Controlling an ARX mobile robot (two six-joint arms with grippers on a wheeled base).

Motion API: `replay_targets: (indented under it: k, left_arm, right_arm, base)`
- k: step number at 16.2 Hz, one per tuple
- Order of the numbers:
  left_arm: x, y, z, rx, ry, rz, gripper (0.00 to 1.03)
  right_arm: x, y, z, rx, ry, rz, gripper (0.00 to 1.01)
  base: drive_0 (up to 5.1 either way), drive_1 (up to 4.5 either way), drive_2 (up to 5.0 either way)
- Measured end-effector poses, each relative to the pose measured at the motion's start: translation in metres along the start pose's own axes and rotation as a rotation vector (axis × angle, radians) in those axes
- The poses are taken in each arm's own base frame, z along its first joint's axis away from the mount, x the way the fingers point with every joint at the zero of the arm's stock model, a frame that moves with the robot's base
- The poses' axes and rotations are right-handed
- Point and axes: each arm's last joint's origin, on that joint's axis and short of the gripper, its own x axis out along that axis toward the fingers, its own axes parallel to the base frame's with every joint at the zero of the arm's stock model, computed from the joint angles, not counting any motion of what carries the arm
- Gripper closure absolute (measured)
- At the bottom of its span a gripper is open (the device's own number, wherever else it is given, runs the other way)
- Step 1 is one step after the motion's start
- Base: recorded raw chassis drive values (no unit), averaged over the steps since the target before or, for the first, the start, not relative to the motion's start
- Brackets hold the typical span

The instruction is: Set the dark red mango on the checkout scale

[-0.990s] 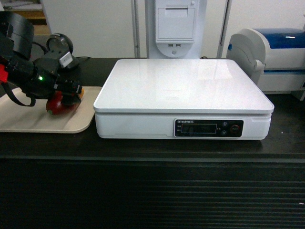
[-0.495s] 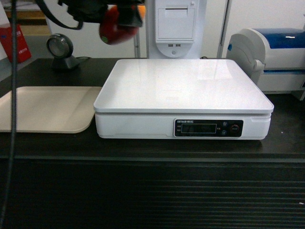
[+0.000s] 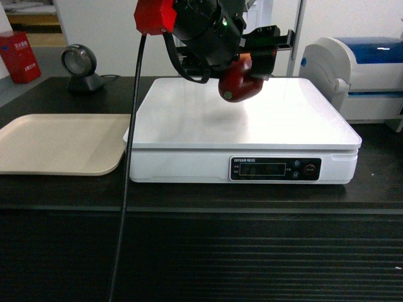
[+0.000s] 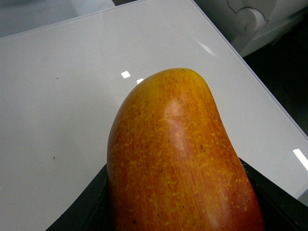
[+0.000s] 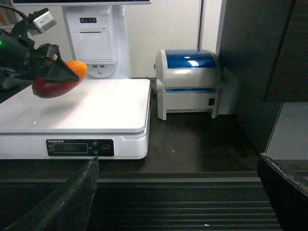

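left gripper (image 3: 252, 66) clamped on dark red mango (image 3: 238, 80) | top centre, above scale (image 3: 242, 119), not touching | right gripper (image 5: 178, 192) jaws spread, empty

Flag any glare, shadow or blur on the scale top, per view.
Head: soft shadow on the scale under the dark red mango; left end effector slightly blurred. Left wrist: small bright ceiling-light reflections on the platform, mango sharp. Right wrist: faint shadow beneath the mango, end-effector fingers dark and defocused.

Behind the white-and-blue printer (image 5: 190, 82) we see a pale wall; right of it stands a dark panel (image 5: 262, 53), left a white receipt kiosk (image 5: 91, 38).
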Motion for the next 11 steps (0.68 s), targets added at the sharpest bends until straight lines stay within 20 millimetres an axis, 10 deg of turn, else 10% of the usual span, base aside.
replay_targets:
  k: [11]
  left_arm:
    - [0.045,0.001,0.011,-0.181,0.078,0.183,0.40]
  right_arm:
    - [0.000,0.000,0.000,0.000,0.000,0.000,0.03]
  base:
    - [0.0,0.00,0.0]
